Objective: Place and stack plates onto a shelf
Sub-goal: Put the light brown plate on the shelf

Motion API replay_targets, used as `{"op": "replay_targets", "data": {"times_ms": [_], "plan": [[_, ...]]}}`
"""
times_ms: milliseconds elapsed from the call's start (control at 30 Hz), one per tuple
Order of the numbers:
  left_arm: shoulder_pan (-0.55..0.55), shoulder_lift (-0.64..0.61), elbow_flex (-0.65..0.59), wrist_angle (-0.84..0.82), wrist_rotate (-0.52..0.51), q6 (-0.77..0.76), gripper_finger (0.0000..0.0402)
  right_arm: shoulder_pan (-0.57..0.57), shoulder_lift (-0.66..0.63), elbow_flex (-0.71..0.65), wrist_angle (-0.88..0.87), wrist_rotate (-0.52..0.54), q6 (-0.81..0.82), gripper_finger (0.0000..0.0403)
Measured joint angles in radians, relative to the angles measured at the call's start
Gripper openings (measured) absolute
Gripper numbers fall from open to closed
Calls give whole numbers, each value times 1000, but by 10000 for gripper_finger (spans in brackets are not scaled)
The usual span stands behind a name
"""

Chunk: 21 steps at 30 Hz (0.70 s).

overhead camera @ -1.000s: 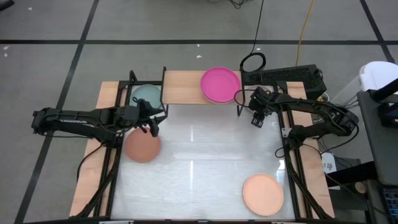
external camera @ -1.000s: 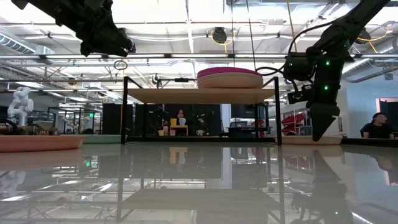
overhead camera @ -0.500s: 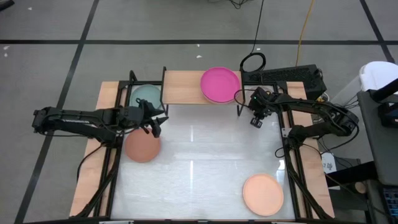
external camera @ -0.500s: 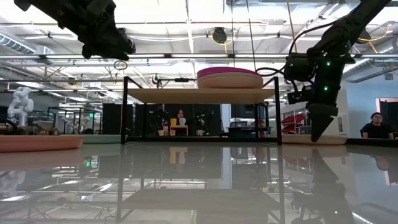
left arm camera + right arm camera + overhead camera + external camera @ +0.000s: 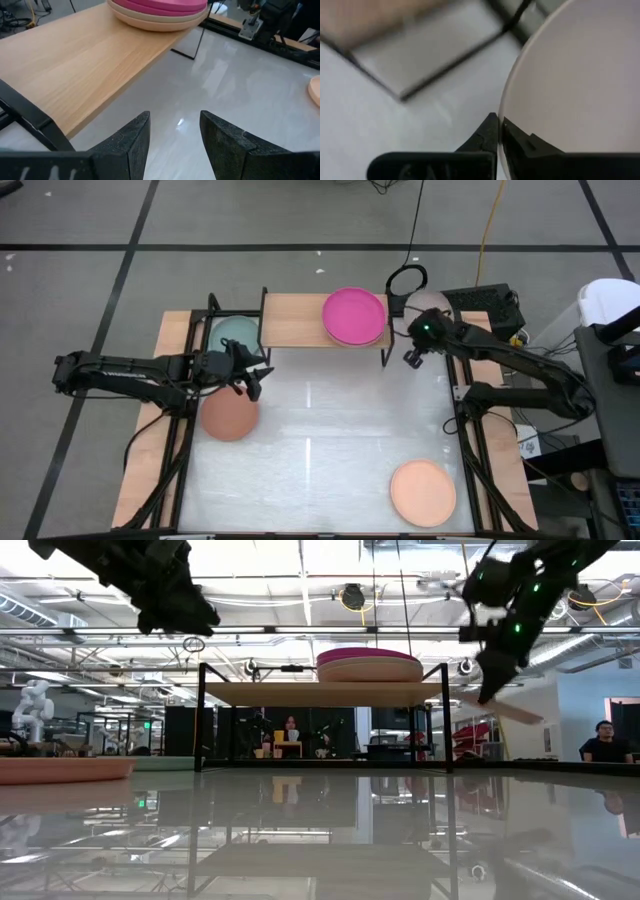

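The shelf (image 5: 300, 322) stands at the table's far edge with a stack of plates, magenta on top (image 5: 354, 315), at its right end. A teal plate (image 5: 236, 332) lies left of it, a terracotta plate (image 5: 228, 418) in front of that, and a peach plate (image 5: 422, 492) near the right front corner. My right gripper (image 5: 412, 358) is right of the shelf, shut on a pale beige plate (image 5: 436, 302). My left gripper (image 5: 250, 385) hangs open above the terracotta plate's far edge. My right gripper pinches the beige plate's rim (image 5: 506, 116) between its two fingers, one on each face. The fingers (image 5: 488, 690) slant downward onto it. The plate (image 5: 510, 708) is lifted clear of the table and tilted, sloping down away from the fingers.
A black box (image 5: 478, 302) and a coiled cable (image 5: 407, 280) lie behind the shelf's right end. The shelf's black legs (image 5: 445, 720) stand close to the lifted plate. Wooden side boards (image 5: 150, 470) flank the white tabletop. A person (image 5: 604, 743) sits far off in the room.
My right gripper has risen and tipped with the beige plate. The plate lay flat on the table right of the shelf a second ago. It now hangs tilted at about the height of the shelf top.
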Motion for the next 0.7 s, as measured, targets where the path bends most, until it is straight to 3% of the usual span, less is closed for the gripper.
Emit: {"op": "replay_targets", "data": {"times_ms": [167,367,533,700], "plan": [[0,18,0,60,-4,23,177,40,-104,25,154,-2,44,1],[0,43,1,153,-18,58,177,114,-134,63,470,-21,45,0],[0,60,1,209,-26,101,177,188,-67,122,749,-122,46,0],[0,51,1,183,-30,143,177,236,85,248,786,-142,15,0]]}}
